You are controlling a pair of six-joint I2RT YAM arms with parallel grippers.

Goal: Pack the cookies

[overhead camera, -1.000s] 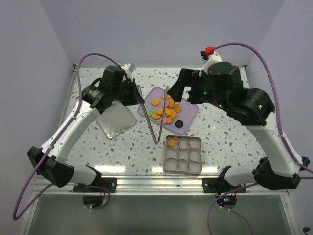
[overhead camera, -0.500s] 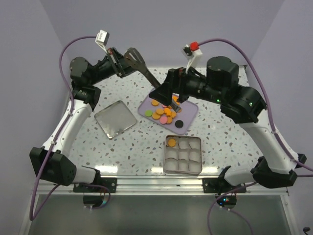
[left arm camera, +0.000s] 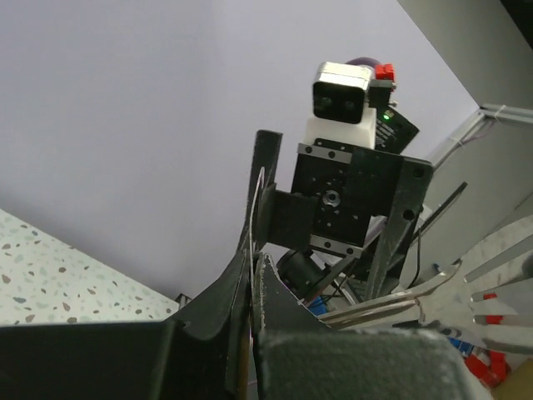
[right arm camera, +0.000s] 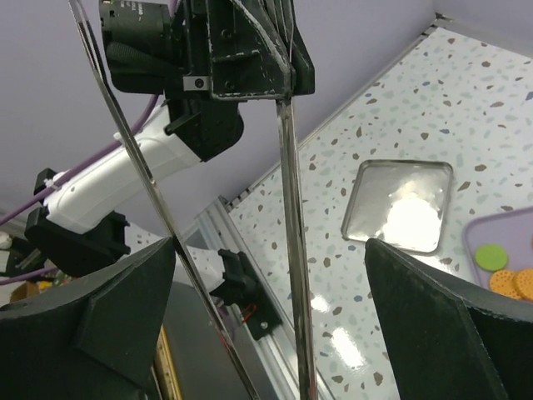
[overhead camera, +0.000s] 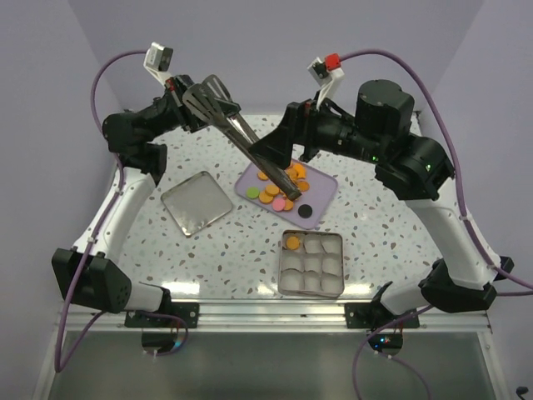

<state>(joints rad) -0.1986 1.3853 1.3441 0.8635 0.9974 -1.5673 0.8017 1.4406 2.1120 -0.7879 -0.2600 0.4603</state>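
The cookies [overhead camera: 279, 187], mostly orange discs with a few pink and green and one black [overhead camera: 306, 211], lie on the lilac tray [overhead camera: 330, 185]. One orange cookie [overhead camera: 292, 242] sits in a corner cell of the divided metal tin [overhead camera: 279, 267]. My left gripper [overhead camera: 193, 104] [left arm camera: 252, 267] is raised high and shut on the slotted end of metal tongs [overhead camera: 250, 142] [left arm camera: 466, 292], whose far end hangs over the tray. My right gripper [overhead camera: 271, 157] [right arm camera: 271, 243] stands open, its fingers on either side of the two tong arms [right arm camera: 287, 208] and apart from them.
The tin's square lid [overhead camera: 196, 202] [right arm camera: 400, 204] lies on the speckled table to the left of the tray. The tin stands near the front rail [overhead camera: 266, 310]. Both arms reach over the middle of the table.
The tongs hung down over the table a second ago; my left gripper has lifted them high and back. My right gripper has swung in so its open fingers sit around the tong arms.
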